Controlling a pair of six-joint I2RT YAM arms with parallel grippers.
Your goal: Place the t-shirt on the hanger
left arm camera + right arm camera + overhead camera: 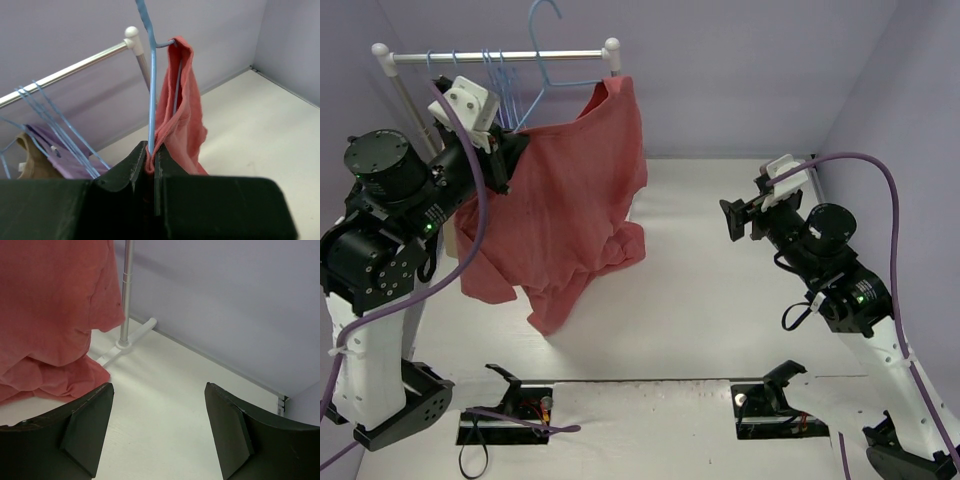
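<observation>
- From the top camera, the t-shirt (570, 200) hung in soft folds from the hanger (541, 55), one shoulder up by the rail (500, 57) and the rest drooping towards the table (720, 320). It looked light and limp, likely to slide off thin wire, so I judged the collar or a shoulder seam the best place to hold. The left gripper (505, 150) was at the cloth's upper left edge; the right gripper (735, 220) stood well apart.
- In the left wrist view, the left gripper (149, 155) was pinched tight on the hanger (151, 90) wire and a fold of t-shirt (185, 110) together.
- In the right wrist view, the right gripper (159, 390) had its fingers (90, 430) spread wide, holding nothing, with the t-shirt (50, 305) ahead to its left.
</observation>
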